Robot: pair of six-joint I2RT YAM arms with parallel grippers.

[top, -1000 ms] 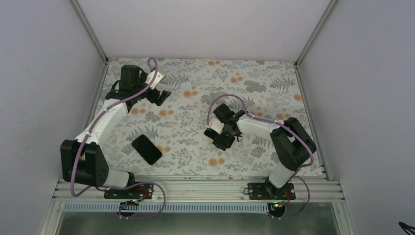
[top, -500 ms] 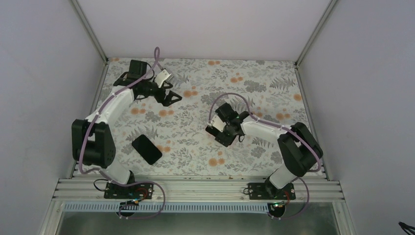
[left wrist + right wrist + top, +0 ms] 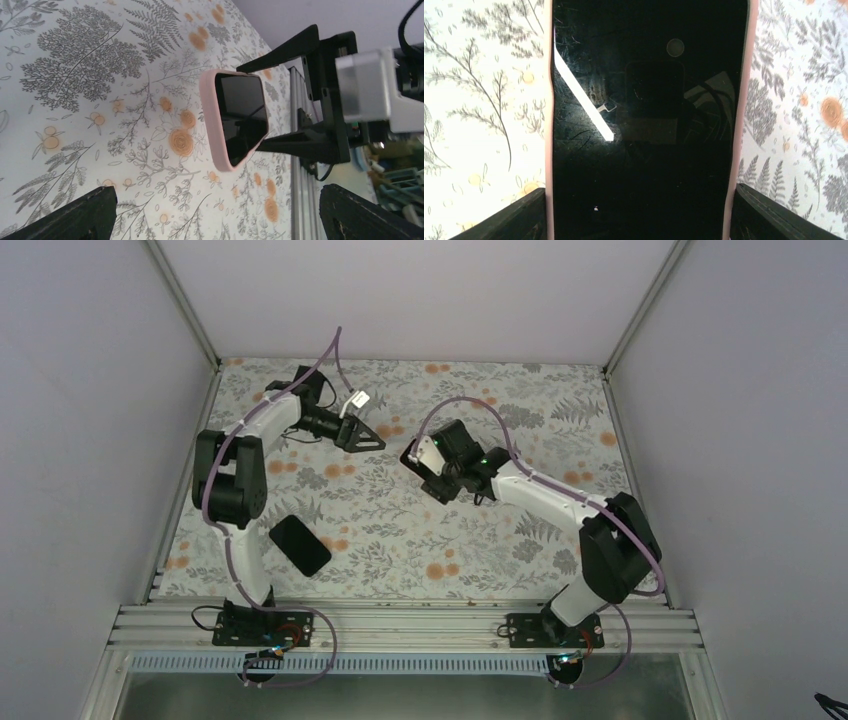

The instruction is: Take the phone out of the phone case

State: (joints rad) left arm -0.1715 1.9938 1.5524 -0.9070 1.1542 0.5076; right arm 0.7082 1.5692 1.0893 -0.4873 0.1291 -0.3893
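Observation:
A phone [image 3: 644,125] with a dark glass screen sits in a pink phone case [image 3: 740,100]. My right gripper [image 3: 641,222] is shut on the case, one black finger against each long edge. The left wrist view shows the cased phone [image 3: 239,117] held edge-up above the floral table, its dark screen facing my right gripper. My left gripper [image 3: 215,220] is open and a short way from the phone, with nothing between its fingers. From above, my left gripper [image 3: 368,435] points right towards my right gripper [image 3: 432,475], which mostly hides the phone.
A flat black rounded slab [image 3: 300,545] lies on the floral table [image 3: 520,540] at front left. Grey walls close in the back and both sides. An aluminium rail [image 3: 400,625] carries the arm bases along the near edge.
My right gripper has closed on the cased phone and carried it up and towards the back left. My left arm has swung right towards the middle, its gripper still open.

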